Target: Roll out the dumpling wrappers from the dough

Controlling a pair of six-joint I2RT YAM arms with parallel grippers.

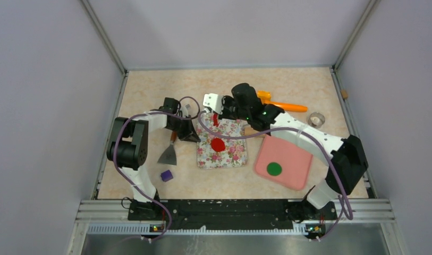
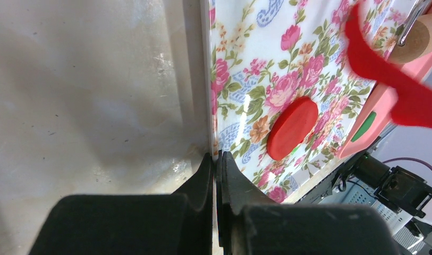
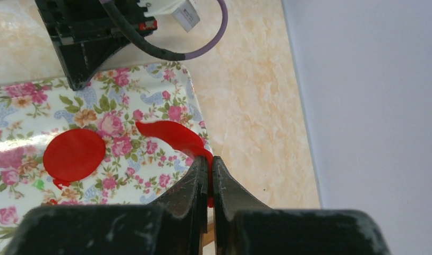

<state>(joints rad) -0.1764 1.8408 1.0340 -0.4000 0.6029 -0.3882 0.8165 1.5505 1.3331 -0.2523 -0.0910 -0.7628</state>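
A bright red round wrapper (image 1: 218, 144) lies flat on the floral mat (image 1: 232, 155). It also shows in the left wrist view (image 2: 292, 127) and the right wrist view (image 3: 74, 154). My right gripper (image 3: 210, 159) is shut on one end of the ragged red leftover strip (image 3: 174, 135) and holds it high above the mat. My left gripper (image 2: 216, 156) is shut on the mat's left edge (image 1: 195, 133). A green disc (image 1: 274, 169) lies on the pink board (image 1: 290, 151).
A metal scraper (image 1: 168, 154) and a purple cube (image 1: 166, 175) lie left of the mat. An orange tool (image 1: 280, 104) and a metal ring cutter (image 1: 315, 118) sit at the back right. A wooden rolling pin end (image 2: 415, 40) shows by the board.
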